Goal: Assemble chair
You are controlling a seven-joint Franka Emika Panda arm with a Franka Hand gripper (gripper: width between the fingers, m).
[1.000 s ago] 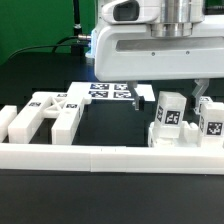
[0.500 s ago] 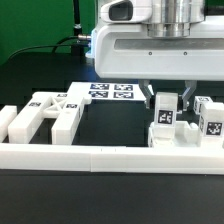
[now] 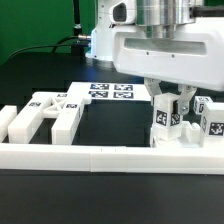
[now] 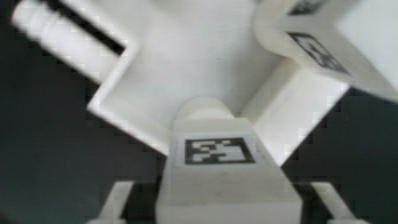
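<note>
A blocky white chair leg (image 3: pixel 167 116) with a black-and-white tag stands upright at the exterior view's right, on a low white base part (image 3: pixel 170 140). My gripper (image 3: pixel 171 110) is lowered over it, one finger on each side. In the wrist view the leg (image 4: pixel 222 150) sits between my fingers (image 4: pixel 121 200), and my gripper (image 4: pixel 222 205) is closed on it. A second tagged leg (image 3: pixel 211 120) stands just to the right. Other tagged chair parts (image 3: pixel 48 110) lie at the left.
The long low white border rail (image 3: pixel 100 156) runs across the front. The marker board (image 3: pixel 110 91) lies flat behind the middle. A further tagged white part (image 4: pixel 317 48) shows close beside the leg in the wrist view.
My gripper has closed on the upright leg it was already straddling. The leg has turned; the other parts have not moved.
</note>
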